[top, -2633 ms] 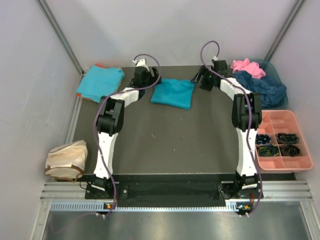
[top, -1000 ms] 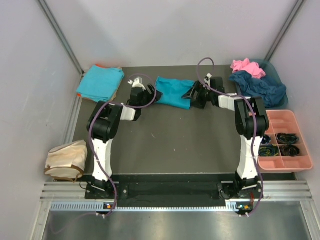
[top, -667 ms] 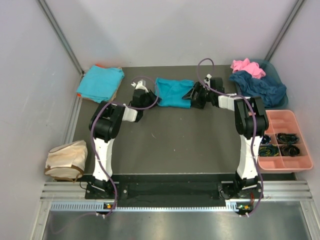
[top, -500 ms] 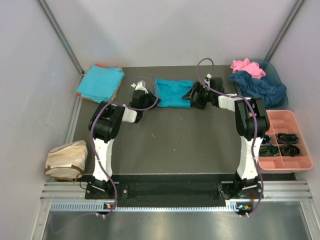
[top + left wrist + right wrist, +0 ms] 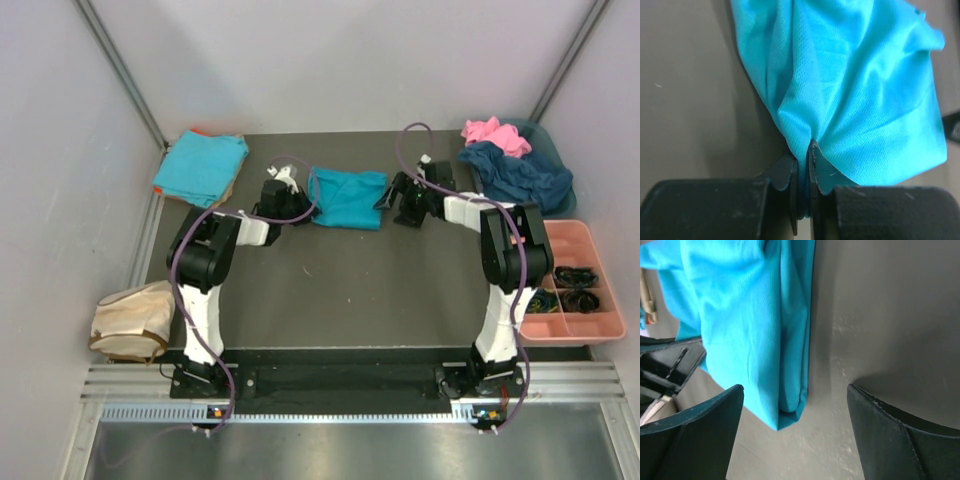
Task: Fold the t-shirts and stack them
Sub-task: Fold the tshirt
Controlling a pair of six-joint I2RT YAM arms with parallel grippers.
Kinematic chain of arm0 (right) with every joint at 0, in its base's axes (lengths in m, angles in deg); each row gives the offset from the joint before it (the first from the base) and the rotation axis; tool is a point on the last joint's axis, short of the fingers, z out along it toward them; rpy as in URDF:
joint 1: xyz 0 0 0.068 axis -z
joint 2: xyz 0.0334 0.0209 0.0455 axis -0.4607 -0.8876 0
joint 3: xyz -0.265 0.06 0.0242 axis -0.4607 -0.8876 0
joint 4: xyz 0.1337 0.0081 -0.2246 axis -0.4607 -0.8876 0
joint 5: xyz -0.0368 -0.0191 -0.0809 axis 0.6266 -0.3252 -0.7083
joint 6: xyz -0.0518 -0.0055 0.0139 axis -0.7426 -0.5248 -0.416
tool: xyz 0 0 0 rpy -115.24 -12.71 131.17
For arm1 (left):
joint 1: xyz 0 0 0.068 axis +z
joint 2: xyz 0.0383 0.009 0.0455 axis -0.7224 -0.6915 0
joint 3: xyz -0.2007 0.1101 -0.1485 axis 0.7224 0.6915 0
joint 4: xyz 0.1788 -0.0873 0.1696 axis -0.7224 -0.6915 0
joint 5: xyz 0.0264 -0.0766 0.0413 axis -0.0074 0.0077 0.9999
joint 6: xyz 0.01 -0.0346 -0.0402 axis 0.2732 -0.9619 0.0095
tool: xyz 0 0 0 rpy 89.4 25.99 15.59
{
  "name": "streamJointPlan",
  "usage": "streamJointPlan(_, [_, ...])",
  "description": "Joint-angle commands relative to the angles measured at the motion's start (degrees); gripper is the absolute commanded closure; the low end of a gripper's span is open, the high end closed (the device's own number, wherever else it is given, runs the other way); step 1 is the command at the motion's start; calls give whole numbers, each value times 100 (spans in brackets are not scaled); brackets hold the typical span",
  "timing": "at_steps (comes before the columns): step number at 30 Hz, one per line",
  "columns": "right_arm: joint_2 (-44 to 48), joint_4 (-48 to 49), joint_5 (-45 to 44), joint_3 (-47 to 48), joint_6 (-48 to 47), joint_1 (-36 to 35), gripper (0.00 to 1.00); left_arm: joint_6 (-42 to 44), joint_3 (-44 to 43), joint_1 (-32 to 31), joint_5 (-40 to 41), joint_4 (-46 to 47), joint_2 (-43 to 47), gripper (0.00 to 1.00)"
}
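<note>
1. Pale walls enclose a dark grey table (image 5: 330,290). Near its far edge, at the middle, a turquoise t-shirt (image 5: 348,198) is seen lying as a rumpled, partly folded bundle.
2. A folded teal stack (image 5: 201,166) is laid flat at the far left corner. At the far right, a pink t-shirt (image 5: 495,133) and a navy t-shirt (image 5: 520,172) are heaped unfolded in a bin (image 5: 545,135).
3. The left gripper (image 5: 802,150) is clamped almost fully closed on the turquoise t-shirt's left edge. A pleat of cloth is pinched between its jaws, and creases are seen fanning out from the grip.
4. The right gripper (image 5: 794,389) is spread wide and set low over the table at the shirt's right edge. The folded corner lies in the gap between its fingers (image 5: 705,430), and nothing is gripped by them.
5. The step in hand is judged to be pulling the bundle along by its left edge. Whether a further fold or a carry to the folded teal stack is intended cannot be told.
6. For the next move, the left jaws would need to be kept closed on the left edge. The bundle should then be drawn along low over the table, so that the cloth is kept taut and the fold is not shaken loose.
</note>
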Motion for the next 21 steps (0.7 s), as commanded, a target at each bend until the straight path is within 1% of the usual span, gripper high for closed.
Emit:
streamJointPlan(1, [337, -360, -361, -37, -266, -18, 16, 978, -84, -95, -944, -1945, 269, 97])
streamJointPlan(6, [389, -457, -370, 121, -275, -36, 16, 1217, 451, -332, -1278, -2289, 656, 97])
streamJointPlan(9, [486, -545, -440, 200, -301, -9, 16, 1349, 680, -604, -1515, -2509, 753, 97])
streamJointPlan(11, [591, -642, -545, 271, -337, 17, 16, 1612, 654, -815, -1551, -2937, 710, 98])
streamJointPlan(12, [626, -668, -581, 297, -345, 43, 16, 1717, 619, -877, -1517, -3079, 692, 98])
streamJointPlan(14, [697, -764, -695, 402, -398, 96, 15, 2060, 462, -1035, -1420, -3745, 648, 98])
streamJointPlan(15, [706, -808, -739, 455, -424, 122, 15, 2174, 400, -1062, -1402, -3905, 648, 98])
streamJointPlan(18, [671, -1098, -862, 780, -565, 236, 15, 2728, 75, -1167, -1175, -4643, 648, 97])
streamJointPlan(19, [671, -1212, -984, 972, -661, 254, 15, 2947, -22, -1202, -825, -4836, 665, 97])
streamJointPlan(21, [679, -1597, -1230, 1193, -784, 307, 15, 3054, -251, -1202, -411, -5196, 709, 98])
